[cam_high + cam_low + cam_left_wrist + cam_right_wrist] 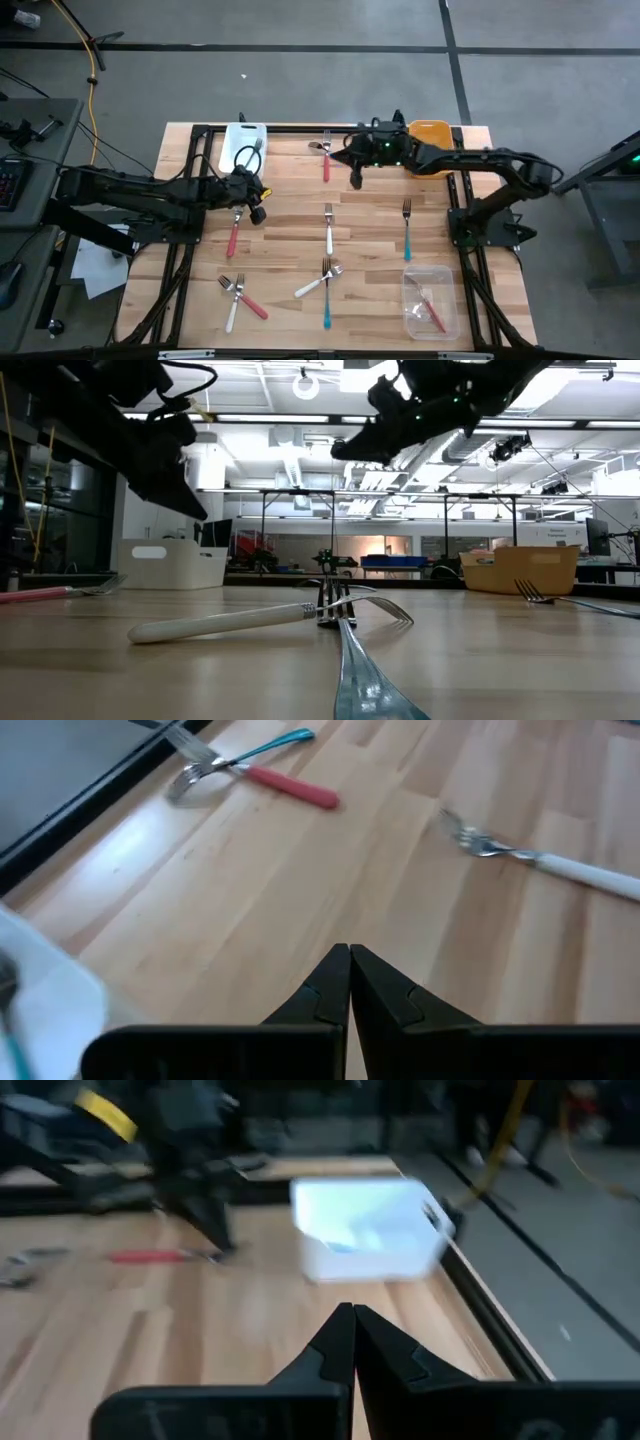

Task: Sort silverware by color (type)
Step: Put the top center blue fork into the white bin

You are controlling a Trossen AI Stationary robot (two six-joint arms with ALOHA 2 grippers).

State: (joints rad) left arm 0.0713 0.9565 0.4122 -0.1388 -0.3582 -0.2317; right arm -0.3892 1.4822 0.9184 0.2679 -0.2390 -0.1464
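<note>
The forks [328, 228] lie spread over the wooden table [290, 245], mostly in the middle and lower part of the high view. One red fork sits in the clear bin [432, 304] at lower right, and one teal fork in the white bin [243, 146] at upper left. No writing can be read anywhere. The left gripper [258, 212] hangs clenched and empty at middle left. The right gripper [356, 181] hangs clenched and empty at upper middle, partly hiding the orange bin [434, 131]. The right wrist view is blurry.

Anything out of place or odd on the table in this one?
Nothing damaged or spilled. Unsorted forks lie scattered on the table, some crossed in pairs. Both grippers, left and right, are shut and empty.
</note>
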